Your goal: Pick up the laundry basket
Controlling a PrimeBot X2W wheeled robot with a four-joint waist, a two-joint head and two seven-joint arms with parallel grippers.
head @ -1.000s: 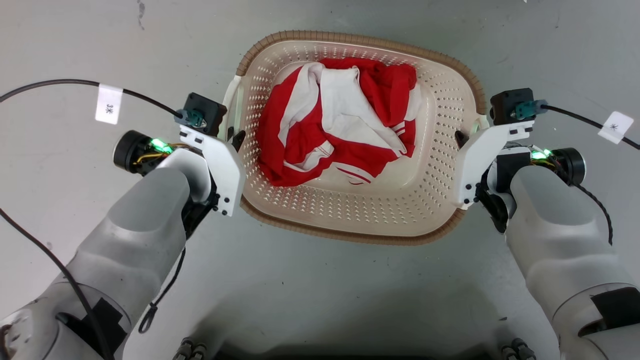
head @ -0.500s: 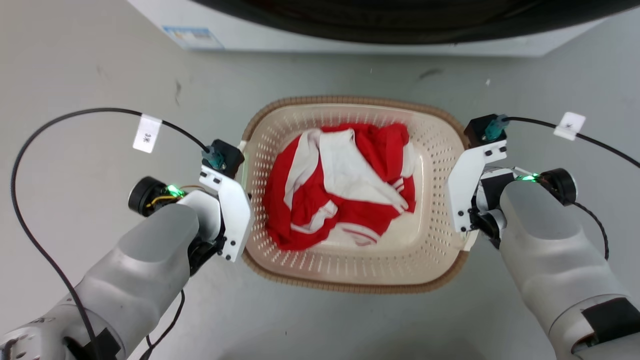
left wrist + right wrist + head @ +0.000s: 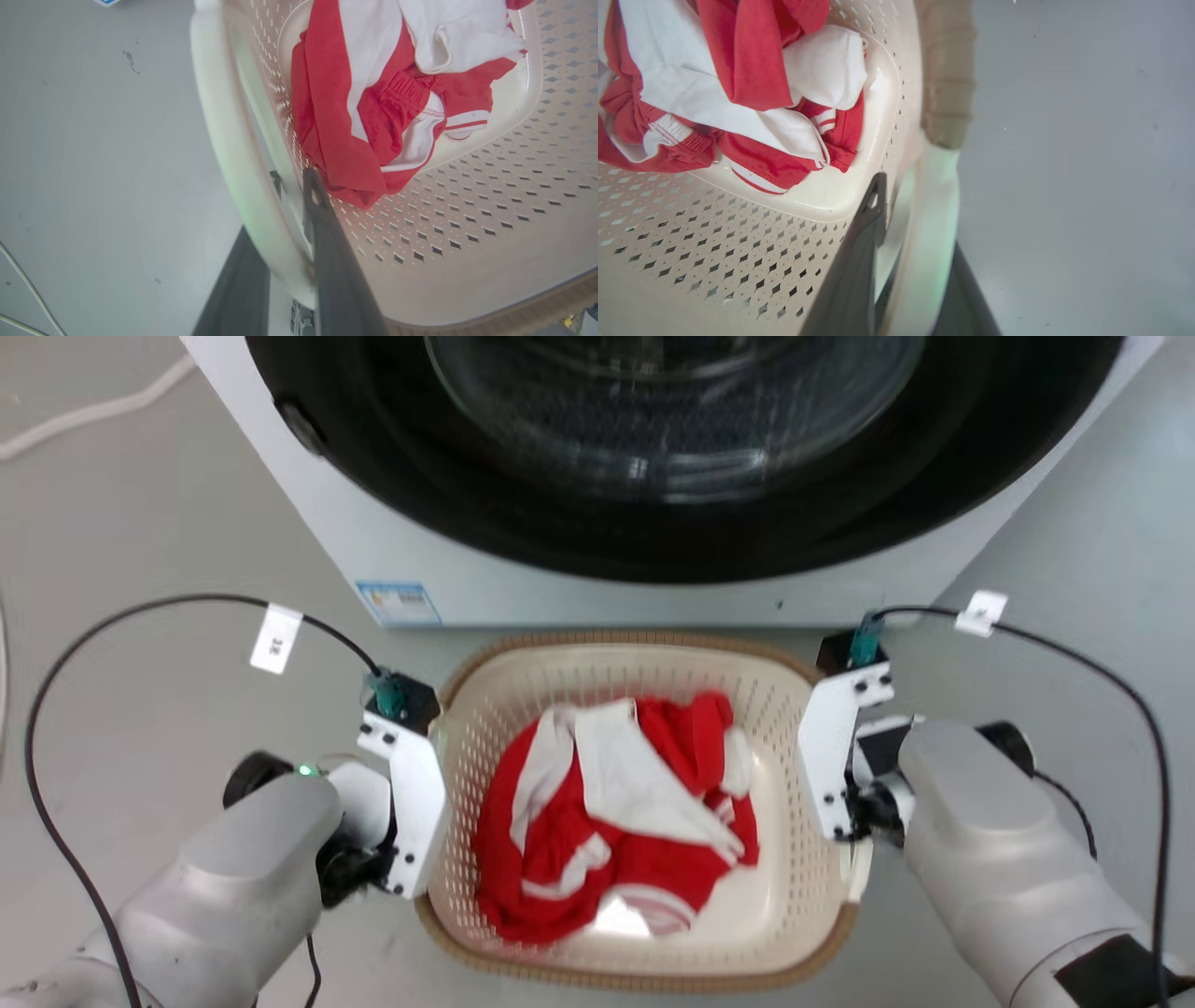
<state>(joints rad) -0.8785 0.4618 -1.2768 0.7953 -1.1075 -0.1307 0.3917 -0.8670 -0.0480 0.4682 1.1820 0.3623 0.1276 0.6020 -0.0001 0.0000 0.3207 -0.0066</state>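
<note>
Clerk: Basket [image 3: 616, 639], cream, brown rim. Location?

Checker: Between both arms, just before washer [image 3: 523, 593], far rim near its white front. Whether the base is off the floor [image 3: 140, 560], I cannot tell.

Clerk: Contents?

Checker: Clothes [image 3: 607, 840], red and white, one loose heap, below the rim.

Clerk: Left pincer [image 3: 280, 210]?

Checker: Narrowly parted and closed on left handle [image 3: 219, 130], straddling it inside and outside the wall.

Clerk: Right pincer [image 3: 917, 214]?

Checker: Same entry, on right handle [image 3: 938, 186].

Clerk: Hazards?

Checker: One, slip. The handles look smooth and each is held at a single narrow spot, so a jerk upward could pull one free and drop that side. Two, tilt. Arms rising unevenly would tip the basket and slide the heap to the low end. Three, knock. A forward swing could strike the far rim on the washer. Four, cables [image 3: 215, 598]. Slack loops beside both wrists might snag.
</note>
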